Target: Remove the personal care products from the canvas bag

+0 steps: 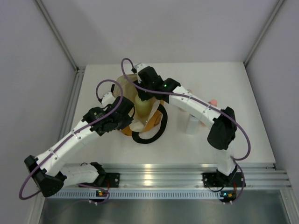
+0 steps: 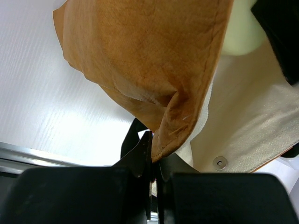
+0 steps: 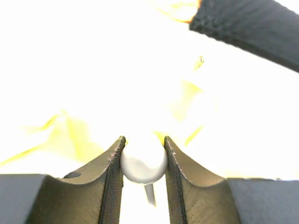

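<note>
Left gripper (image 2: pixel 153 145) pinches the bag (image 2: pixel 140 56). Inside it, right gripper (image 3: pixel 144 151) squeezes a white cap (image 3: pixel 144 167). Only the top view shows a bottle (image 1: pixel 191 125) outside.

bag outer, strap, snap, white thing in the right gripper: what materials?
Canvas bag outer: tan, matte, creased woven-looking fabric with a stitched hem. Strap: black webbing, coarse weave visible. Snap: small shiny ring, likely metal. White cap in the right gripper: smooth, rounded, probably plastic; glare hides detail.
</note>
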Robot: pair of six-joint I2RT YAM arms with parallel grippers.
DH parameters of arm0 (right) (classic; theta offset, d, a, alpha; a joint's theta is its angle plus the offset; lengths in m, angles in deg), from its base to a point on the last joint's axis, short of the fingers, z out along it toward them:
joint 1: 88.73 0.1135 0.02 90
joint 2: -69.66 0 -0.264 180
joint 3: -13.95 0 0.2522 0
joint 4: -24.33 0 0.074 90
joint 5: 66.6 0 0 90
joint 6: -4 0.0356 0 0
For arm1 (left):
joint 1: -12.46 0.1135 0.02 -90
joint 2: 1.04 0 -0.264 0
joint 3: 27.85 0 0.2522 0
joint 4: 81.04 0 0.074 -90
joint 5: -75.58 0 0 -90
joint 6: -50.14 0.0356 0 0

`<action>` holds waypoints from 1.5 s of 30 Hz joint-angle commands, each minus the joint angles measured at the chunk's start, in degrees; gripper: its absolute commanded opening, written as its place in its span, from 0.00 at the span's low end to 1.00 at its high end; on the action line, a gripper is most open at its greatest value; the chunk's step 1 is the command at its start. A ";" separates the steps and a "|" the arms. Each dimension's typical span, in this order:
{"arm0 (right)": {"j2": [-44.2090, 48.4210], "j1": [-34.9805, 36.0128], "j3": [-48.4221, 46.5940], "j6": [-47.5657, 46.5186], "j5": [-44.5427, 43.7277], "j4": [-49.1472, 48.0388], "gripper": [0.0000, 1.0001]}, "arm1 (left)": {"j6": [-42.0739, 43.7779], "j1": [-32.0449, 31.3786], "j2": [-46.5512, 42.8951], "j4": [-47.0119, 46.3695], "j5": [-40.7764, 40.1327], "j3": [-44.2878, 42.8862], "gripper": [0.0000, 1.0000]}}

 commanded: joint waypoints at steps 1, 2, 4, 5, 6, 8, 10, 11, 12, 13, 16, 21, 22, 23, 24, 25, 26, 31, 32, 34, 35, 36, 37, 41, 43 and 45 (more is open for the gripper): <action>11.11 1.48 -2.01 -1.26 2.17 -5.11 0.00 | -0.37 0.02 -0.32 -0.48 -0.32 -0.41 0.00; 11.99 1.65 -2.01 -1.43 2.70 -4.94 0.00 | -0.46 0.02 -0.23 -0.48 -0.32 -0.41 0.00; 14.45 1.83 -2.01 -1.78 3.84 -4.23 0.00 | -0.54 0.02 -0.23 -0.48 -0.32 -0.32 0.00; 15.33 1.83 -2.01 -1.79 4.37 -3.88 0.00 | -0.63 0.02 -0.23 -0.48 -0.32 -0.23 0.00; 16.90 1.92 -2.01 -1.87 4.98 -3.27 0.00 | -0.63 0.02 -0.32 -0.48 -0.32 -0.23 0.00; 18.58 1.83 -2.18 -2.22 5.78 -2.83 0.00 | -0.63 0.02 -0.23 -0.48 -0.23 -0.06 0.00; 20.60 1.83 -2.71 -2.31 6.66 -1.60 0.00 | -0.63 0.02 -0.15 -0.48 -0.06 0.03 0.00; 21.13 1.83 -4.10 -2.23 6.66 -0.99 0.00 | -0.63 0.02 -0.06 -0.48 0.03 0.03 0.00; 21.83 1.75 -5.07 -2.23 7.01 -0.11 0.00 | -0.63 0.02 -0.06 -0.48 0.21 0.03 0.00; 22.10 1.74 -6.13 -2.05 7.01 1.38 0.00 | -0.63 0.02 0.03 -0.56 0.21 -0.05 0.00; 23.51 1.66 -8.94 -1.35 6.40 2.97 0.00 | -0.90 0.02 0.20 -0.48 0.65 0.21 0.00; 25.87 0.87 -13.34 -0.64 3.16 5.87 0.00 | -1.51 0.02 -0.23 -1.00 1.44 1.26 0.00; 26.32 0.34 -13.78 -0.47 2.62 6.22 0.00 | -1.60 0.02 -0.49 -1.09 1.44 1.35 0.00; 26.76 0.08 -14.39 -0.29 1.83 6.75 0.00 | -1.60 0.02 -0.58 -1.00 1.53 1.53 0.00; 27.72 -0.45 -14.75 -0.12 1.48 7.19 0.00 | -1.86 0.02 -0.67 -1.09 1.53 1.70 0.00; 28.08 -1.58 -15.10 0.84 1.39 7.54 0.00 | -1.86 0.02 -1.02 -1.09 1.53 1.96 0.00; 28.60 -2.47 -15.97 1.46 2.08 7.89 0.00 | -1.95 0.02 -1.20 -1.09 1.53 2.05 0.00; 32.91 -11.15 -15.81 4.80 5.42 9.13 0.00 | -2.30 0.02 -1.73 -1.09 1.61 2.58 0.00; 33.96 -12.48 -15.46 4.98 6.39 9.30 0.00 | -2.21 0.02 -1.82 -1.18 1.70 2.58 0.00; 34.76 -16.42 -15.02 4.89 7.01 9.83 0.00 | -2.30 0.02 -1.82 -1.09 1.70 2.58 0.00; 35.72 -17.58 -14.06 4.55 7.10 9.92 0.00 | -2.30 0.02 -1.90 -1.09 1.70 2.58 0.00; 36.07 -18.90 -13.35 4.19 6.93 10.00 0.00 | -2.30 0.02 -1.90 -1.09 1.70 2.58 0.00; 36.43 -21.26 -12.65 3.23 6.49 9.92 0.00 | -2.30 0.02 -1.99 -1.09 1.79 2.58 0.00; 37.66 -26.90 -7.20 0.15 1.93 9.83 0.00 | -2.21 0.02 -2.08 -1.09 1.88 2.41 0.00; 37.92 -30.75 -3.96 -1.08 -0.18 9.66 0.00 | -2.13 0.02 -2.25 -1.09 1.88 2.32 0.00; 38.10 -34.19 -1.49 -0.73 -0.63 9.39 0.00 | -2.13 0.02 -2.52 -1.09 1.70 2.41 0.00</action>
